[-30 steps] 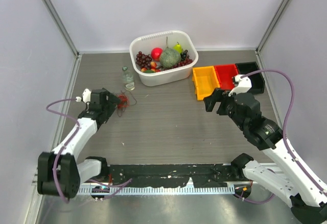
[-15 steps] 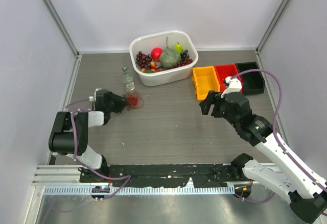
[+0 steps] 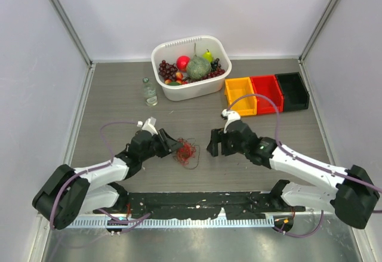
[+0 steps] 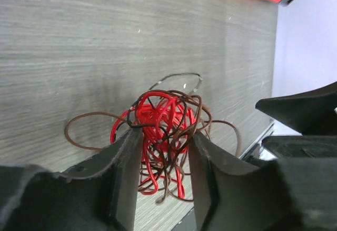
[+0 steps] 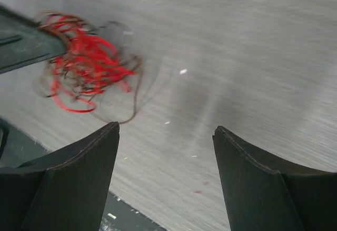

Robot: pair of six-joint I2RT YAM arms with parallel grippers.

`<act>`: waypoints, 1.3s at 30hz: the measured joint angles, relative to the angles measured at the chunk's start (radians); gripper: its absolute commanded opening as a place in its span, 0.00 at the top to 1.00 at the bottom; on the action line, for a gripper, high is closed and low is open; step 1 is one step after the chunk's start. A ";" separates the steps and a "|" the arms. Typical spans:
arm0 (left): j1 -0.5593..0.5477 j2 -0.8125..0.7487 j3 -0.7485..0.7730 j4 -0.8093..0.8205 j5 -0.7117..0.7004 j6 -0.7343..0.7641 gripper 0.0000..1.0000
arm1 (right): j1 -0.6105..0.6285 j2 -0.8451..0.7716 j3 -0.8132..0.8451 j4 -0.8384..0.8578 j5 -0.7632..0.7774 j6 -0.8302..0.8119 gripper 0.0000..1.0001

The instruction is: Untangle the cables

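On inspection, the cables [image 3: 186, 152], a tangle of red and dark wires, sit over the table [image 3: 197, 110] toward its near middle, pinched between the left gripper's [image 3: 177, 147] narrowed jaws, while the right gripper [image 3: 213, 148] hangs just beside them, jaws spread wide.

The grey wood-grain table [image 3: 119, 89] carries a white plastic basin [image 3: 200, 90], a small clear bottle [image 3: 149, 92], three plastic bins [image 3: 265, 88] coloured orange, red and black, and tangled thin red and dark cables [image 3: 187, 153].

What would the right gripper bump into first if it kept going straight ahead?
Probably bare table; the cables lie just aside of where the right gripper aims, though depth is unclear.
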 measured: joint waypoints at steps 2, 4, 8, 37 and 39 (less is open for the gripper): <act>-0.017 -0.018 -0.029 0.008 0.001 0.017 0.32 | 0.066 0.043 -0.018 0.067 -0.014 0.010 0.32; -0.025 -0.022 -0.052 0.027 0.009 0.025 0.23 | 0.105 0.074 -0.025 0.121 -0.034 0.019 0.39; -0.032 -0.035 -0.090 0.068 0.024 0.024 0.24 | 0.118 0.110 -0.027 0.216 -0.051 0.032 0.41; -0.050 0.027 -0.126 0.197 0.006 0.023 0.35 | 0.210 0.373 -0.090 0.745 -0.101 0.389 0.69; -0.050 0.026 -0.126 0.199 0.008 0.023 0.35 | 0.210 0.383 -0.091 0.753 -0.083 0.395 0.82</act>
